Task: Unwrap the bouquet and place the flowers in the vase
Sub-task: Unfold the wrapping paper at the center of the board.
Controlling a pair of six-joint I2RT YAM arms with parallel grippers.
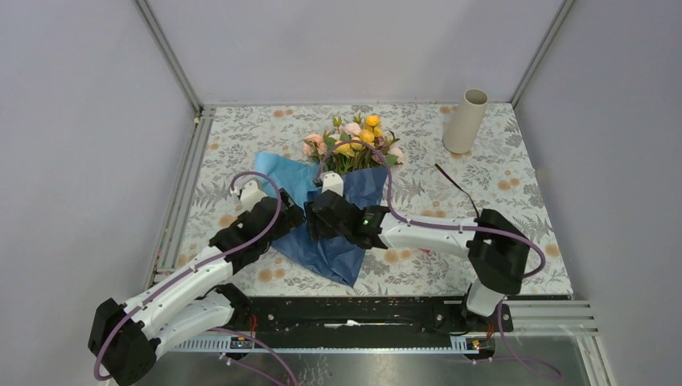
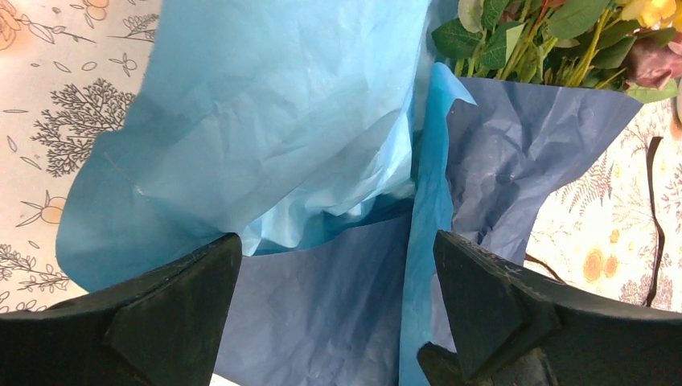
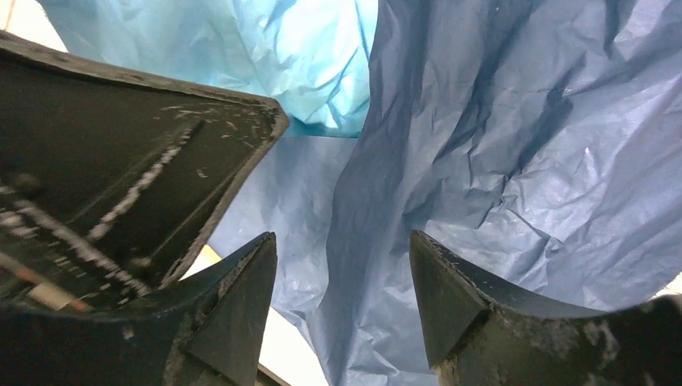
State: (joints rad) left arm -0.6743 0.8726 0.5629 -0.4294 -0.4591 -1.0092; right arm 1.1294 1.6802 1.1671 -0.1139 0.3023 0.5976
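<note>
The bouquet lies mid-table with its blue paper point(image 1: 322, 229) partly spread open. The flowers point(image 1: 354, 138), yellow, pink and cream roses on green stems, stick out at the far end and show at the top right of the left wrist view point(image 2: 547, 36). My left gripper point(image 1: 294, 215) point(image 2: 338, 249) is open above the light and dark blue sheets point(image 2: 265, 121). My right gripper point(image 1: 316, 219) point(image 3: 342, 241) is open too, close beside the left one, over a crinkled dark blue fold point(image 3: 515, 145). The beige vase point(image 1: 466, 121) stands upright at the far right.
A dark ribbon point(image 1: 455, 186) point(image 2: 655, 217) lies loose on the floral tablecloth point(image 1: 482, 241), right of the paper. Grey walls close in the table on three sides. The left gripper's black finger point(image 3: 121, 177) fills the left of the right wrist view.
</note>
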